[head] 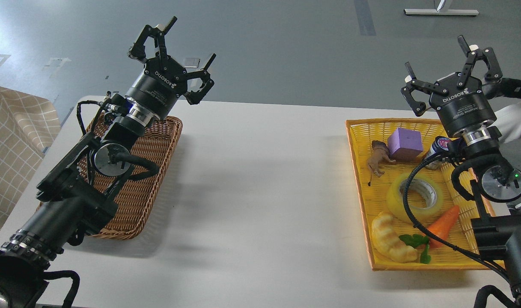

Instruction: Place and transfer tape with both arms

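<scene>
Head view of a white bench (251, 179) with two baskets. At the far left edge lay a beige checked cloth (12, 141). The left arm (84, 171) rose over a brown wicker basket (136, 192) at the left side of the bench; its left end effector (174, 55) was raised above the far end of that basket, fingers spread wide and holding nothing. At the right side of the bench stood a yellow basket (363, 184). It held, from far to near, a brown animal figure (378, 158) just beside a purple block (405, 143), the tape (414, 194) lying flat near the basket's middle, an orange toy carrot (444, 220) touching the tape's near right side, and a pale croissant toy (391, 237) at the near left corner. The right arm (495, 179) stood over the basket's right side, a black cable crossing the tape. The right end effector (453, 64) was raised beyond the basket's far edge, fingers spread and empty.
</scene>
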Motion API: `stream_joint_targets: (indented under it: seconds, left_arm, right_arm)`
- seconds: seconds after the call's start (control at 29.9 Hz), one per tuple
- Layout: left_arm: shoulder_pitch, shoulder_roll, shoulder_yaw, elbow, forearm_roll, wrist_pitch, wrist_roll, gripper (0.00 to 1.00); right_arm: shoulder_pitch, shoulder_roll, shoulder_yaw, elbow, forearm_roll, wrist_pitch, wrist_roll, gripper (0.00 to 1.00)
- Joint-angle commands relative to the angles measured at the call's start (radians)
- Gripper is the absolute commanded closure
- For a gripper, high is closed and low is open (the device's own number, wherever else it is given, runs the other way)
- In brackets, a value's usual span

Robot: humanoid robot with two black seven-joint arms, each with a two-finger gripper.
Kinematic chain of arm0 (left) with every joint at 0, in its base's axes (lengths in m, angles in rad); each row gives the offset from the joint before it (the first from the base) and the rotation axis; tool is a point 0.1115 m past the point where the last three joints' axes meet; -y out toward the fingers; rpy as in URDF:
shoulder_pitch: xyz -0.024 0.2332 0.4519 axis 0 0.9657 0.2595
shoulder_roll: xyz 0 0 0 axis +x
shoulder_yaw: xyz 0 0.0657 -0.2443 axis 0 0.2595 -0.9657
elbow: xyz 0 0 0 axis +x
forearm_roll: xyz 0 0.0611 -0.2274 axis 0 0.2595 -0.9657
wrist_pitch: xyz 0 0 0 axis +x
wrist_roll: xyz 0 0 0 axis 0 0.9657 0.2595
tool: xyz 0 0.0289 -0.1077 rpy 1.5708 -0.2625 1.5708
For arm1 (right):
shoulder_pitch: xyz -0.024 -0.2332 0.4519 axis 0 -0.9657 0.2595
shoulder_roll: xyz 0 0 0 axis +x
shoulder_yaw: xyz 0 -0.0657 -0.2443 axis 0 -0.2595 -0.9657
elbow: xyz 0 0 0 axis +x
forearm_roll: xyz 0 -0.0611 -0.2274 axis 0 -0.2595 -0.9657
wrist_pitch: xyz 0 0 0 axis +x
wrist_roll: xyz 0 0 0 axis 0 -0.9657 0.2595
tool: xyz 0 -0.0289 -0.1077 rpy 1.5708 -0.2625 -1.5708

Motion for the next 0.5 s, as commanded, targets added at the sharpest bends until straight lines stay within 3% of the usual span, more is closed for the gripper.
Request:
stream_joint_targets:
  seconds: [0.0, 0.47]
  left_arm:
    - [0.000, 0.000, 0.000, 0.000, 0.000, 0.000, 0.001, 0.02]
    - [0.002, 0.000, -0.002, 0.000, 0.000, 0.000, 0.001, 0.02]
  right_arm:
    - [-0.001, 0.000, 0.000, 0.001, 0.000, 0.000, -0.001, 0.00]
    - [-0.006, 0.000, 0.000, 0.009, 0.000, 0.000, 0.000, 0.00]
